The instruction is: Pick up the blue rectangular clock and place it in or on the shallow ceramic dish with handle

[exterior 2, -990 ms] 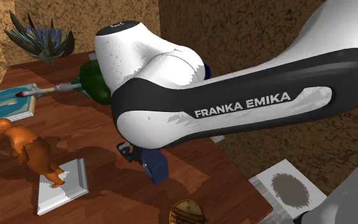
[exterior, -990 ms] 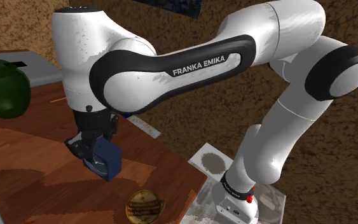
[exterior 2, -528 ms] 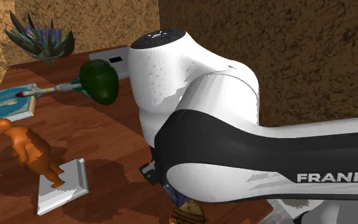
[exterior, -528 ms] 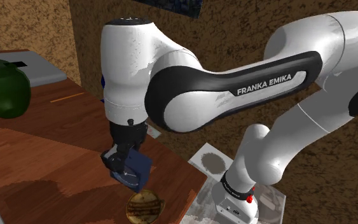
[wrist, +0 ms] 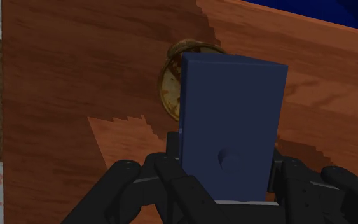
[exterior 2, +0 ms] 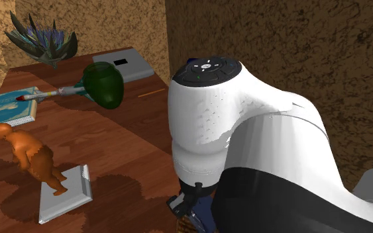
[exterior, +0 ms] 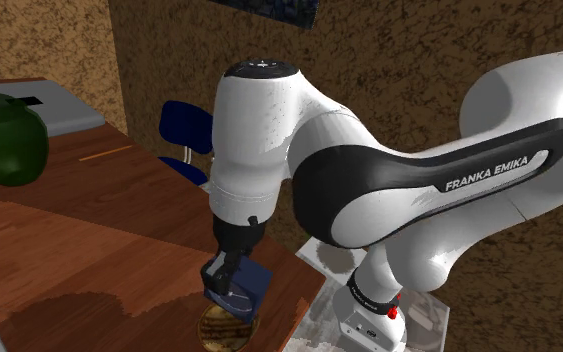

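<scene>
The black gripper pinches a dark blue rectangular clock between its two fingers. Just beyond the clock, and partly hidden by it, a round brownish-gold dish lies on the wooden table near the table's edge. In the shoulder view the clock hangs over the dish; whether they touch cannot be told. Farther back on the table stand an orange figure and a dark green vessel.
</scene>
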